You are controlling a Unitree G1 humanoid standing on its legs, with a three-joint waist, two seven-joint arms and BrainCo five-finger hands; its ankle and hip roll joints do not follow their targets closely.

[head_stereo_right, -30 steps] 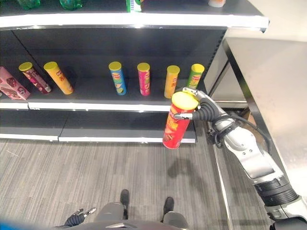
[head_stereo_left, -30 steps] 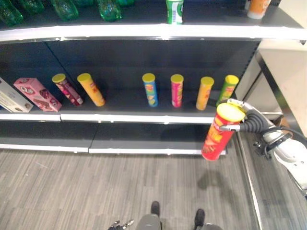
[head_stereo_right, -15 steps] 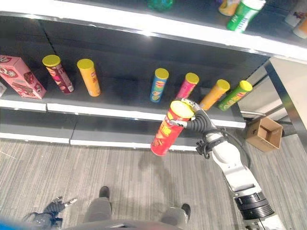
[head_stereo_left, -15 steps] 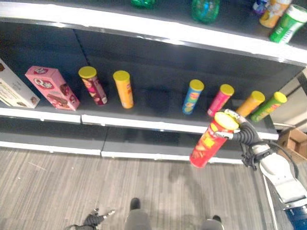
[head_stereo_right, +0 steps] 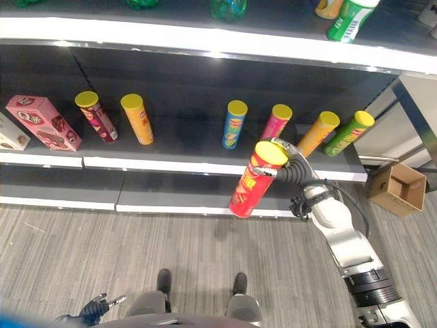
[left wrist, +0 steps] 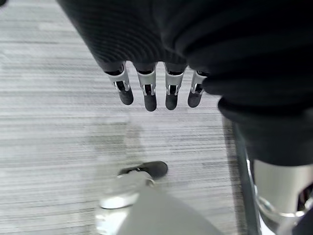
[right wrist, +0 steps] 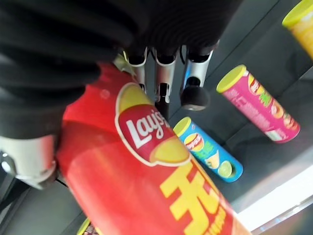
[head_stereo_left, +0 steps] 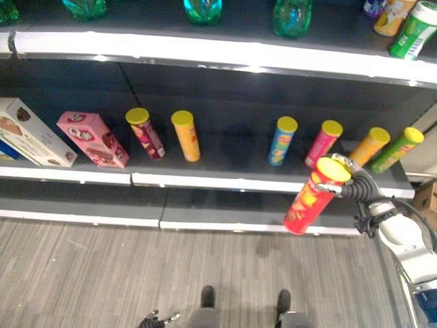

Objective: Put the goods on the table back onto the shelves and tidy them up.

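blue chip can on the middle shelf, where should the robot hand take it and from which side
Around the upper body, just under the yellow lid, from the open shelf front. The blue chip can stands upright, apart from the pink chip can, so fingers fit either side.

The red can (right wrist: 146, 186) carries a badge, a yellow ball crossed by a red band, with a white wordmark in slanted script. Below the badge run big yellow block characters, cut off at the edge. Beyond the red can, the pink can (right wrist: 259, 105) and the blue can (right wrist: 210, 156) bear small badges of the same kind, too small to read. Far to the left of the red can, the print on the pink box (head_stereo_left: 92, 139) cannot be read.
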